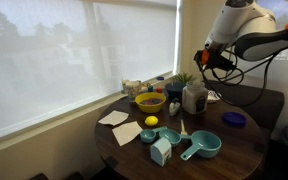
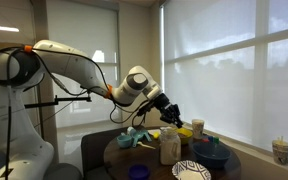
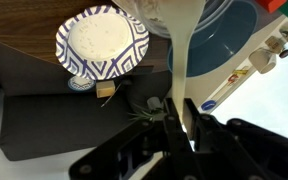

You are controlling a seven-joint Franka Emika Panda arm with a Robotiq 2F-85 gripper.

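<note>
My gripper [image 1: 206, 60] hangs in the air above a white jug [image 1: 194, 97] on a round dark wood table [image 1: 239, 145]. In an exterior view the gripper [image 2: 170, 114] is a little above and apart from the jug [image 2: 170, 146]. In the wrist view the two dark fingers [image 3: 179, 115] stand close together with only a thin slit between them and a thin thing held. Under them I see the jug's pale top [image 3: 189, 35], a blue-patterned paper bowl [image 3: 102, 44] and a dark blue bowl [image 3: 229, 40].
The table carries a yellow bowl [image 1: 150, 101], a yellow lemon [image 1: 151, 121], teal measuring cups [image 1: 202, 146], a small teal-white carton [image 1: 161, 151], paper napkins [image 1: 113, 118] and a purple lid [image 1: 234, 119]. A small plant [image 1: 184, 80] stands by the window blinds.
</note>
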